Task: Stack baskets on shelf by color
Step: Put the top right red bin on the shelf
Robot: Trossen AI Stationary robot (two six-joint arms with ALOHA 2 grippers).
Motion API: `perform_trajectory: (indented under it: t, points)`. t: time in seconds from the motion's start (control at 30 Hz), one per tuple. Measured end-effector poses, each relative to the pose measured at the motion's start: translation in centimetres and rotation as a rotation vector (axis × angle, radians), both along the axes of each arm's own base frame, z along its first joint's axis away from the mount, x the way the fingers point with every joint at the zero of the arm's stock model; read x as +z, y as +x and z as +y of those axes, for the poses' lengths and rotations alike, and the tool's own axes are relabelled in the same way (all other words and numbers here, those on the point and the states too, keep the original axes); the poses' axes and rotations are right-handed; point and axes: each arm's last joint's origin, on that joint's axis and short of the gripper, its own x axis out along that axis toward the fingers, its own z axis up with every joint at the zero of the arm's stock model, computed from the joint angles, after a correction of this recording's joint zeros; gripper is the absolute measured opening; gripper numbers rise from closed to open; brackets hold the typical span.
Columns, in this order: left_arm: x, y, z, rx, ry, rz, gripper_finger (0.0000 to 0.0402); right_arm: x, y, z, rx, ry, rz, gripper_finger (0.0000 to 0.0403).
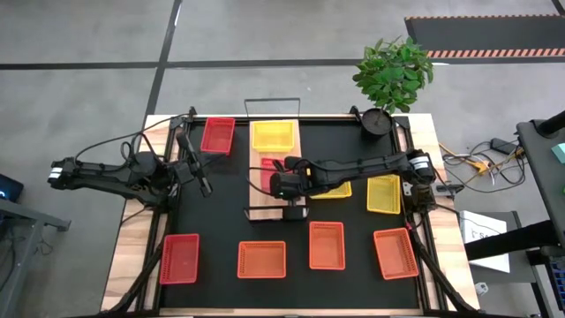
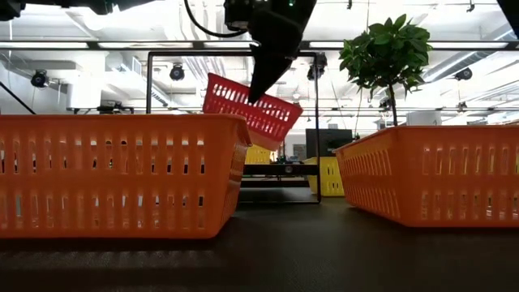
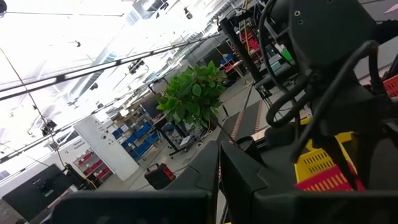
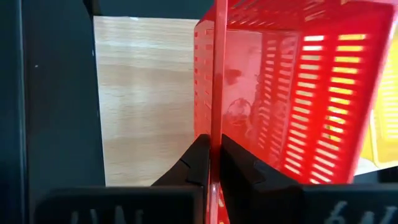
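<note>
Right wrist view: the right gripper (image 4: 211, 163) is clamped on the rim of a red basket (image 4: 280, 87), its fingers pinching one wall, with the light wood of the shelf (image 4: 140, 93) below.
Low view: the held basket (image 2: 251, 107) hangs tilted in the air, clear of the desk (image 2: 268, 251).
Step in hand: by my reading, carrying a red basket to the middle of the shelf (image 1: 256, 185), beside the yellow basket (image 1: 273, 136) already lying on its far end.
Next move calls for: levelling the tilted basket, lowering it flat onto the plank, then opening the fingers; it should sit apart from the yellow one.
Left gripper (image 1: 205, 187): hovers over the mat, near the far red basket (image 1: 217, 135); I cannot tell whether its fingers are apart.
Count, red: three: one held, one far left, one at the near left corner (image 1: 180, 259).
Count, yellow: three: one on the shelf, two partly under the right arm (image 1: 383, 193).
Count, orange: three along the near edge (image 1: 261, 259).
</note>
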Motion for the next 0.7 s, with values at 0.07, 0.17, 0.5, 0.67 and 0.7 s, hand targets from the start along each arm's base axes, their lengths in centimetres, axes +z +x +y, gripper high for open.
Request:
perform_trajectory:
  t: [0.07, 0.17, 0.5, 0.67, 0.7]
  points:
    - [0.0, 0.0, 0.0, 0.000, 0.000, 0.000, 0.0000, -0.3, 0.1, -0.2, -0.003, 0.003, 0.008, 0.0033]
    - [0.0, 0.0, 0.0, 0.000, 0.000, 0.000, 0.0000, -0.5, 0.2, -0.3, -0.002, 0.018, 0.016, 0.0046]
    - [0.0, 0.0, 0.0, 0.000, 0.000, 0.000, 0.0000, -0.6, 0.2, -0.5, -0.014, 0.027, 0.017, 0.0096]
    - [0.0, 0.0, 0.0, 0.000, 0.000, 0.000, 0.0000, 0.4, -0.1, -0.6, 0.006, 0.010, 0.043, 0.0115]
    - [0.0, 0.0, 0.0, 0.000, 0.000, 0.001, 0.0000, 0.9, -0.1, -0.6, 0.011, 0.004, 0.045, 0.0118]
